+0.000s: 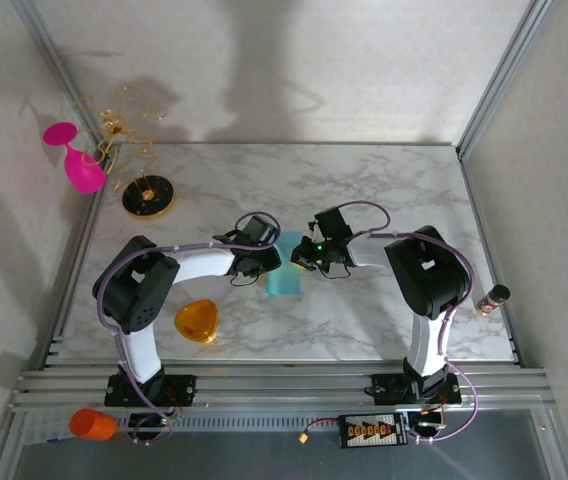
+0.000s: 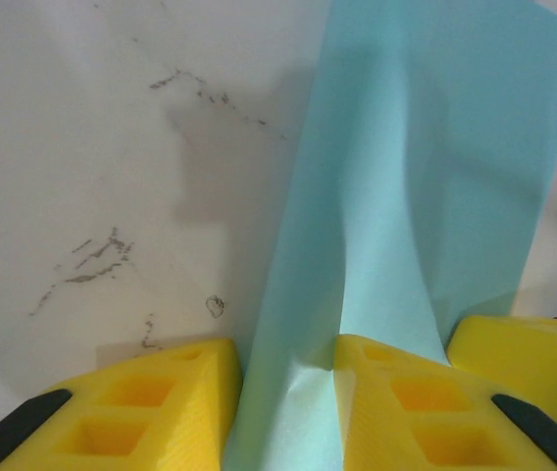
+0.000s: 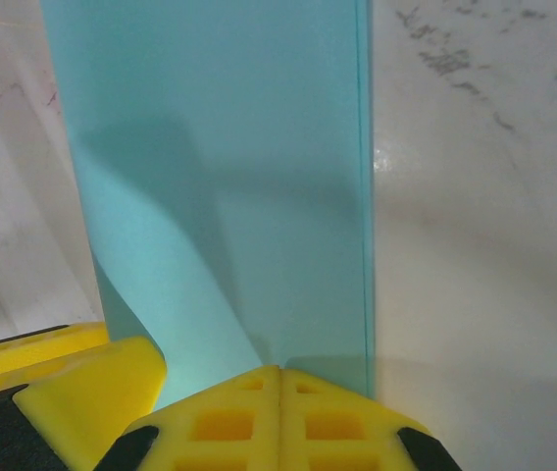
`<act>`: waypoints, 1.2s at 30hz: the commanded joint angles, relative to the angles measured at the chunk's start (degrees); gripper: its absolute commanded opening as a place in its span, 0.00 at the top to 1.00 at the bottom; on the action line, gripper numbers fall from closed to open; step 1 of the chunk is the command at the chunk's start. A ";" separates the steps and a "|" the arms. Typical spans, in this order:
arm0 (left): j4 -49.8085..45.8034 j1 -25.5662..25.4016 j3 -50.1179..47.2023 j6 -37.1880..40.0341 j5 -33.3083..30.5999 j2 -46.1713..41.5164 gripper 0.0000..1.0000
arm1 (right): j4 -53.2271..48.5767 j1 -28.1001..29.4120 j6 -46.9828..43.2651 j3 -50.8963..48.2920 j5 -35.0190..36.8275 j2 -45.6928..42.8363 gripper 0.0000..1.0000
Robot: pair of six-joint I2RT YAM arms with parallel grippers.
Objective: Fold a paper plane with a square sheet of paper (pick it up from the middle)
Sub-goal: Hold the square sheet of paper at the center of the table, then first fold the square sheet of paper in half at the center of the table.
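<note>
Reference landmark: the orange piece (image 1: 196,320), which is lying on the tabletop (image 1: 384,190) toward its near edge, on the left side.

Location: the sheet of paper (image 1: 286,272) is resting just beyond and to the right of the orange piece, near the middle of the tabletop.

Left pincer (image 2: 286,397): it is working on the side of the sheet nearer the orange piece. Its jaws are standing apart. The sheet is running up through the gap and touching the inner corner of one finger. Whether that finger is pressing on the paper cannot be told.

Right pincer (image 3: 278,388): it is working on the side farther from the orange piece. Its jaws are sitting together, and they appear to be nipping the sheet around the middle of its length.

Handling: the sheet is behaving as thin, very light, limp material. It is bulging into a soft ridge beyond the left pincer, and one layer is curling in the right wrist view. It is therefore likely to bend under small loads and to keep any crease it is given. The surface is looking smooth, so a light grip is likely to slip.

Hold point: the task is calling for the middle of the sheet. A narrow nip there is probably leaving the far end, away from the orange piece, free to sag or twist.
</note>
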 commanded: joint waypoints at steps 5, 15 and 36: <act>-9.09 1.85 3.39 3.91 -1.60 -0.88 0.63 | -8.35 0.18 -3.22 -1.79 7.31 6.24 1.00; -5.11 5.27 6.18 6.86 8.99 -8.55 0.62 | -10.20 -0.22 -5.42 -3.05 9.98 8.27 1.00; -10.18 3.10 11.85 9.79 11.97 5.93 0.77 | -12.67 -0.33 -7.50 -1.64 12.33 9.64 1.00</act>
